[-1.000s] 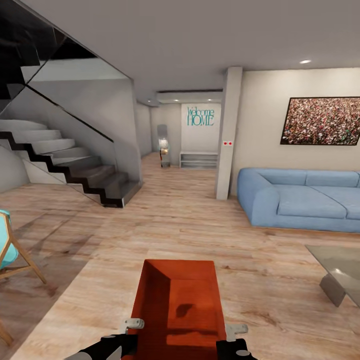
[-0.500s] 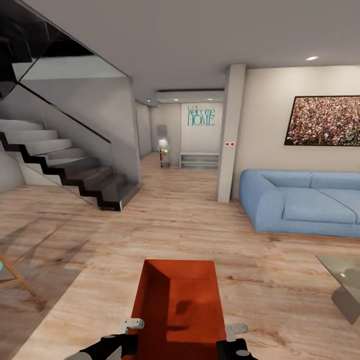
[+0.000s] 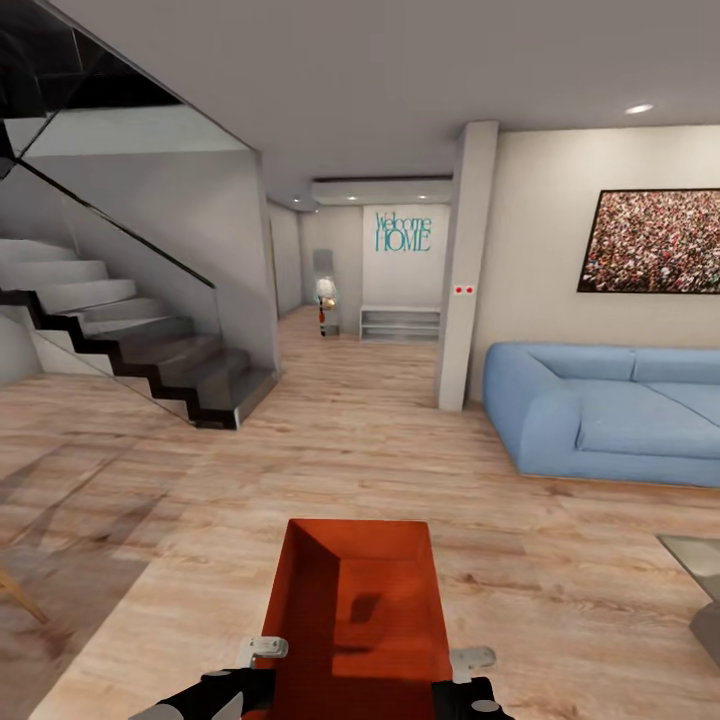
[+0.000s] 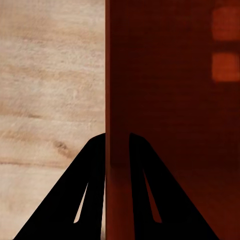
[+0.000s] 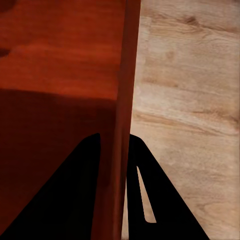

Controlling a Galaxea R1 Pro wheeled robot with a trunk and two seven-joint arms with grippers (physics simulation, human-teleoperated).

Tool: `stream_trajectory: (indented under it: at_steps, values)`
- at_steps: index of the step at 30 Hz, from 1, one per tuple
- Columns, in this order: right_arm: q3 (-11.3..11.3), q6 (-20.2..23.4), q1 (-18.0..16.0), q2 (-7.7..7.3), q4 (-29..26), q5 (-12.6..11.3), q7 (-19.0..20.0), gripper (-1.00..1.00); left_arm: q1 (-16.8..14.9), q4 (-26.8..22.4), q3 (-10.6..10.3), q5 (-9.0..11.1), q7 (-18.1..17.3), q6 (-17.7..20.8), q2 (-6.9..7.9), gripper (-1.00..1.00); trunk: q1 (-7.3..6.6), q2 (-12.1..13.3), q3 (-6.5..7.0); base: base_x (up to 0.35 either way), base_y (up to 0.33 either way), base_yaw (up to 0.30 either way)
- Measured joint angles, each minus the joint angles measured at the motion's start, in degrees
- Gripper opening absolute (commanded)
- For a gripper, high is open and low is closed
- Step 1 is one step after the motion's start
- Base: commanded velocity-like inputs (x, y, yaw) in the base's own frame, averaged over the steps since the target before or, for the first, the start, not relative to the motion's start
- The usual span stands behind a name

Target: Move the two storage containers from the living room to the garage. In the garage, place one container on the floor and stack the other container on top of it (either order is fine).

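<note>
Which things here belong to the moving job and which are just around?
Job: storage container, left gripper and right gripper, each clamped on a side wall.

Around: blue sofa, staircase, wall picture, glass table, Welcome Home sign.

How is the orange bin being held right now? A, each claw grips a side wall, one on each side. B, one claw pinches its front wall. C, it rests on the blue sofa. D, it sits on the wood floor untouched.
A: the left claw straddles one side wall of the orange bin and the right claw straddles the opposite wall.
</note>
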Motion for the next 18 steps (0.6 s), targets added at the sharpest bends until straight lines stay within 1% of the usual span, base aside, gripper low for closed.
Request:
stream_trajectory:
  at_steps: [18]
  values:
    - [-0.04,0.01,0.0,0.06,-0.04,0.09,-0.12,-1.0,-0.01,0.03,0.06,-0.06,-0.03,-0.08,0.06,-1.0,0.0,0.0,0.0,0.323,0.0,0.0]
